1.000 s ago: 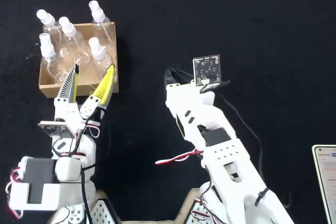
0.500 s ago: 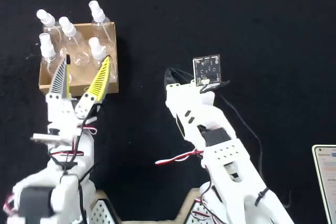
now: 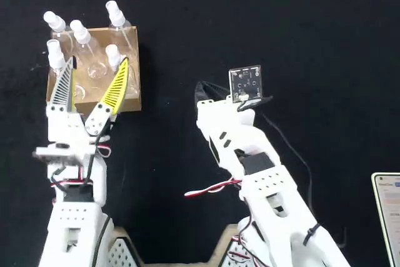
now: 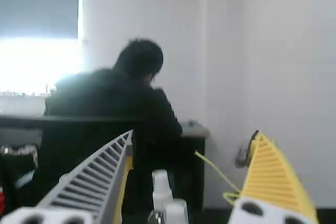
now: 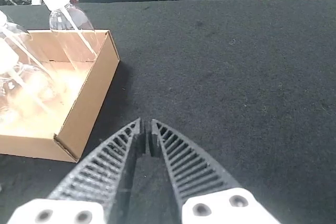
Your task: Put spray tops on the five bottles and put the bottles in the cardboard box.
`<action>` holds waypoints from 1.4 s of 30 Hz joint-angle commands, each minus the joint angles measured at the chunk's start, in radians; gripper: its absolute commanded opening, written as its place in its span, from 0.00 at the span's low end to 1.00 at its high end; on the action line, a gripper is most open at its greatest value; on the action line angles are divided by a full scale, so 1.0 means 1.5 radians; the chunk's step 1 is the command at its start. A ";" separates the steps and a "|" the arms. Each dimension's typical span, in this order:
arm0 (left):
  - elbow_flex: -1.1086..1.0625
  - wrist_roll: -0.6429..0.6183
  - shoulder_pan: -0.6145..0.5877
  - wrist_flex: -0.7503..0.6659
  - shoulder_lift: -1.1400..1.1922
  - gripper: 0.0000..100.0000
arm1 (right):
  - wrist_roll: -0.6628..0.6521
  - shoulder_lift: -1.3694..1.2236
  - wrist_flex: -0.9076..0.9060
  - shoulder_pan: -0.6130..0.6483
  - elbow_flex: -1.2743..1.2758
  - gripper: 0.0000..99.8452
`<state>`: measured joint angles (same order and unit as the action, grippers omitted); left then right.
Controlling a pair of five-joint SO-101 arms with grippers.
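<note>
Left gripper (image 3: 97, 62): released, grey and yellow fingers spread wide, grasping nothing. It hangs over the near part of the cardboard box (image 3: 94, 95), upper left of the high view.

Five bottles (image 3: 83, 39) stand upright inside the box, each wearing a white spray top. The two nearest tops are just beside the fingertips.

Right gripper (image 3: 201, 90): clenched on nothing, fingers pressed together. It sits at the middle of the high view, over the black table (image 3: 312, 42), well apart from the box.
</note>
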<state>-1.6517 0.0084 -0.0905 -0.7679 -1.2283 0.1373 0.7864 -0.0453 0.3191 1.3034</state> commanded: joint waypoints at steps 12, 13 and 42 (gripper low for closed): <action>0.006 -0.006 -0.003 0.446 -0.249 0.33 | -0.006 -0.005 -0.002 0.005 -0.004 0.01; 0.005 -0.006 -0.003 0.448 -0.249 0.33 | -0.006 -0.005 -0.002 0.005 -0.004 0.01; 0.010 -0.006 0.042 0.938 -0.257 0.33 | -0.002 0.001 -0.004 -0.003 -0.005 0.01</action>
<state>-1.6840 0.0069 -0.0414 0.5424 -1.5996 0.1373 0.7864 -0.0453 0.3468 1.3034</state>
